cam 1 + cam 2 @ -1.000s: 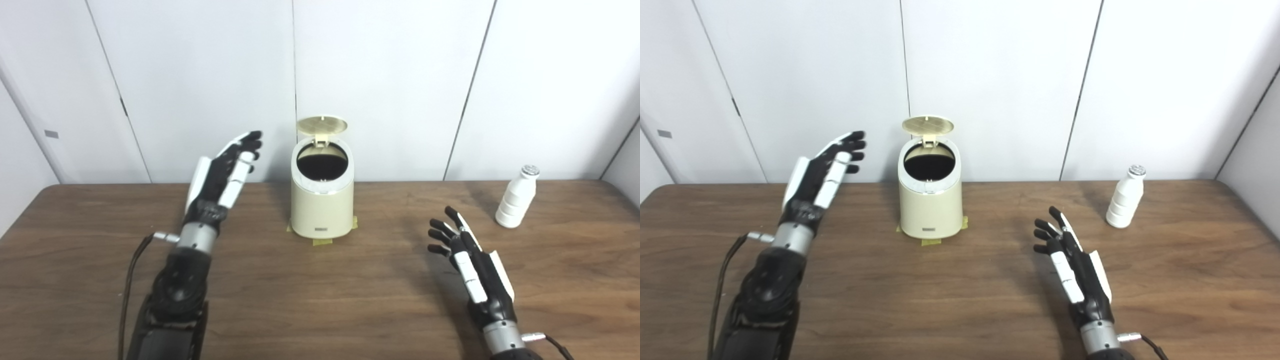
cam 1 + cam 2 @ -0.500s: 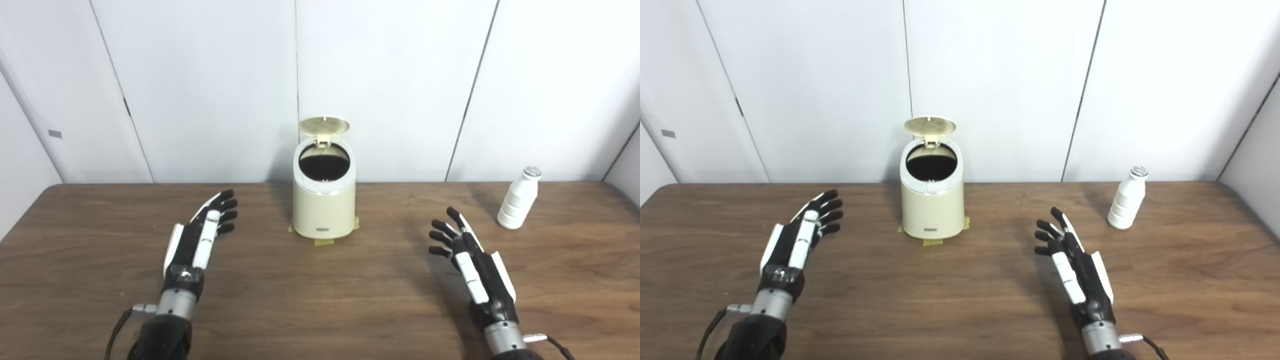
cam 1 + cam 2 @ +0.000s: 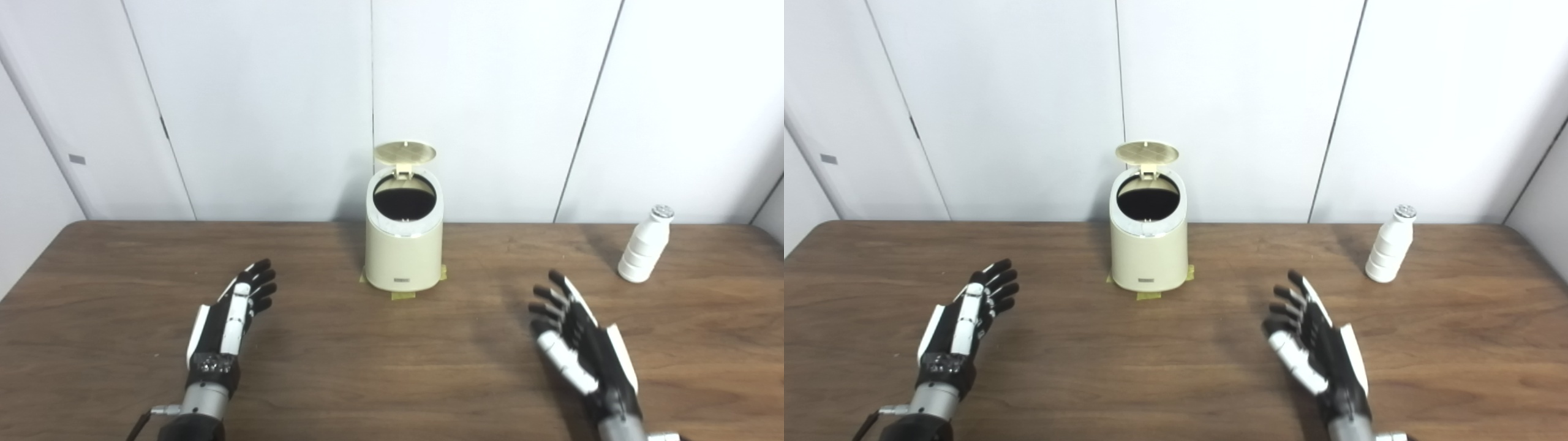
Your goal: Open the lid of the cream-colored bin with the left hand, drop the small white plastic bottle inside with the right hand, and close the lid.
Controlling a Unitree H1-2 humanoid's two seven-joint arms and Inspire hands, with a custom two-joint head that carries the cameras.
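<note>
Right hand (image 3: 579, 346) hovers low over the table (image 3: 380, 367) at the near right, fingers spread and holding nothing, well apart from the small white bottle (image 3: 643, 248). Left hand (image 3: 229, 315) hovers at the near left, also spread and empty.

With the lid (image 3: 405, 152) already tipped up behind the dark mouth of the cream-colored bin (image 3: 403, 245), the step in hand looks like the reach for the bottle. To do it well, the right hand should travel out to the far right, come in from the side, and wrap the ribbed body below the neck so the narrow, upright bottle is not knocked over.

The bottle is white plastic with stepped ridges and a silvery cap, standing near the table's far right edge. The bin sits at the centre back on yellow tape tabs (image 3: 403, 295).
</note>
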